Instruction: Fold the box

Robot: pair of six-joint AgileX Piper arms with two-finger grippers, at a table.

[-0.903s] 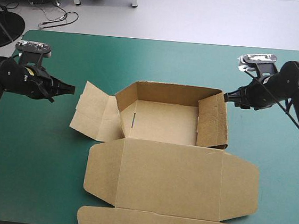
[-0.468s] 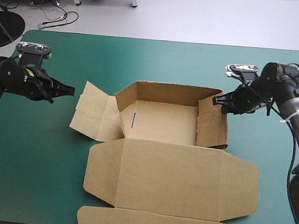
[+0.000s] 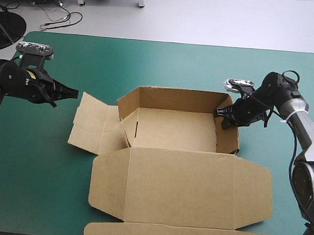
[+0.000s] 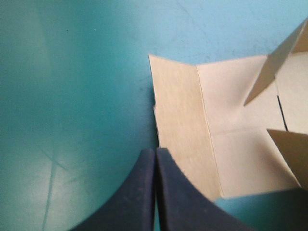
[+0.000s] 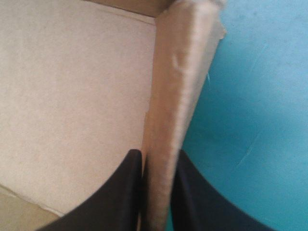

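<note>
Where the right wall [image 3: 230, 137] of the box [image 3: 172, 129] stands raised, it is pinched by the right gripper [image 3: 223, 114]: the black fingers are all but closed, one set inside the tray and one outside, with the board caught between them. The left gripper [image 3: 75, 92] is seen with its fingers pressed together into a single point and nothing is gripped by it. It is poised over the teal-green cover [image 3: 40, 161], just beside the outer edge of the left flap [image 3: 91, 124], and the board is not touched. One box is counted, placed about the middle of the table. Its far wall [image 3: 176, 99] and right wall are raised, its left flap is laid out on the cover, and its lid [image 3: 183, 187] is spread flat toward the near edge. Two grippers are counted, one at each side of the box
</note>
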